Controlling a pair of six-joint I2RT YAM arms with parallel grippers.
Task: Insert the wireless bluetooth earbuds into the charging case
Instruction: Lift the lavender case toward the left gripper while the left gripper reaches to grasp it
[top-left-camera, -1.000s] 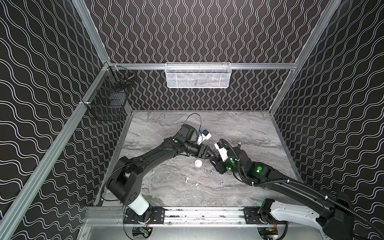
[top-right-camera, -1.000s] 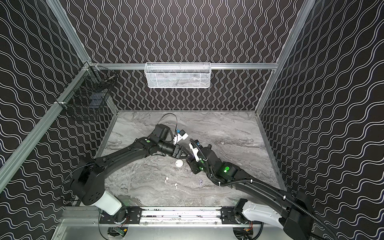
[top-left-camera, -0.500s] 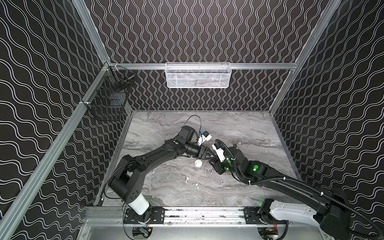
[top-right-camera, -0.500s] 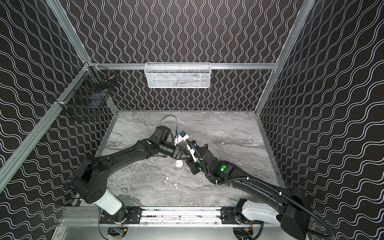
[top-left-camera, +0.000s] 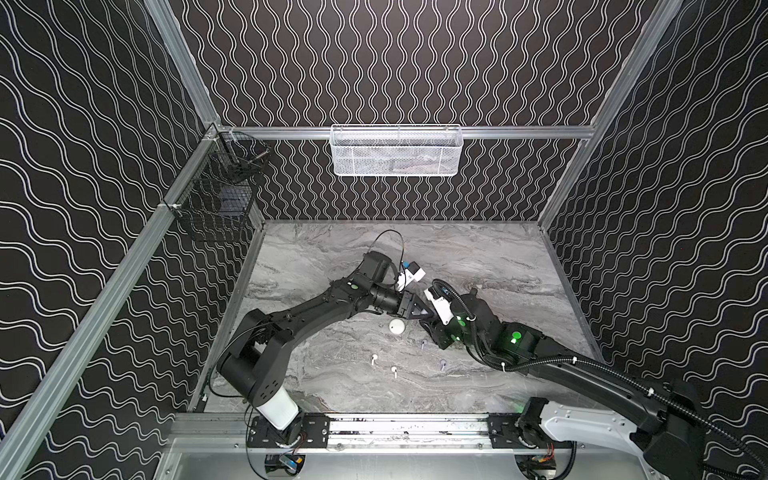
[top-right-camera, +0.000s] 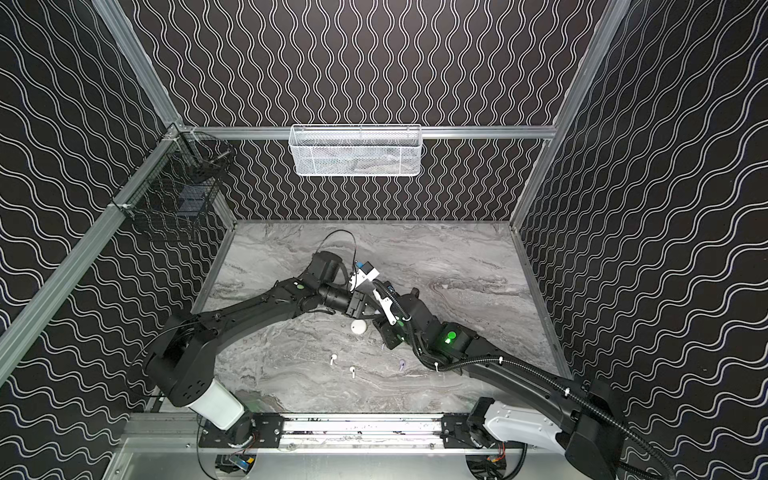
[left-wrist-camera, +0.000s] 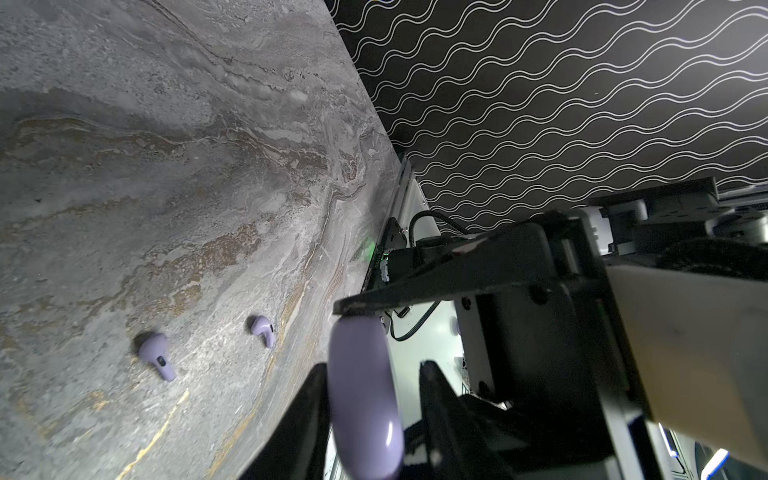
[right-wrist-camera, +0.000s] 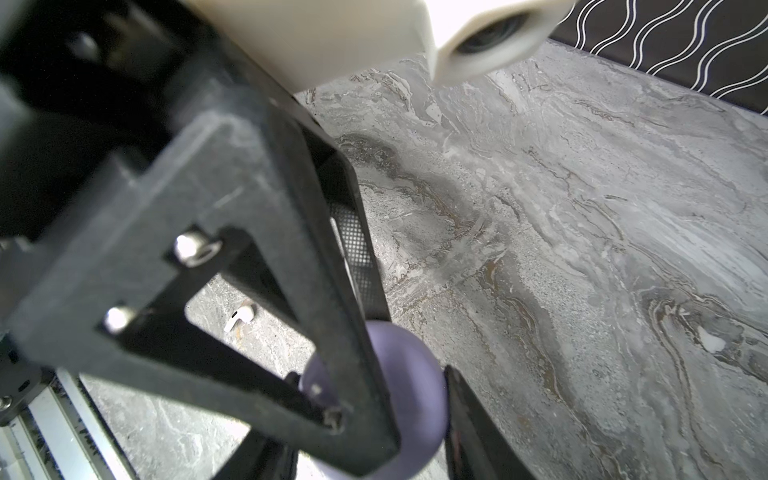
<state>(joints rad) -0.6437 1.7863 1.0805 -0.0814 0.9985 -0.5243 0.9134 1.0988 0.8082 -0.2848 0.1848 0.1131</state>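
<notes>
Robotics lab test cell: aluminium frame (top-left-camera: 519, 132) around black wave-patterned walls (top-left-camera: 374, 62), marble-look tabletop (top-left-camera: 478, 257), two arms (top-left-camera: 316, 307) (top-left-camera: 582, 370) bolted to a front rail (top-left-camera: 407, 428), white basket (top-left-camera: 395, 158) and black basket (top-left-camera: 216, 208) hung on the frame.

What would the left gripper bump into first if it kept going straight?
Most likely the lavender case, which sits between the fingers of the left gripper and is held by the right gripper; depth is unclear.

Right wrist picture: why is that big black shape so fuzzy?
In the right wrist view the left gripper crowds the lens and blurs, while the marble table behind looks sharp; in the left wrist view the lavender charging case is soft too, with a glare streak.
</notes>
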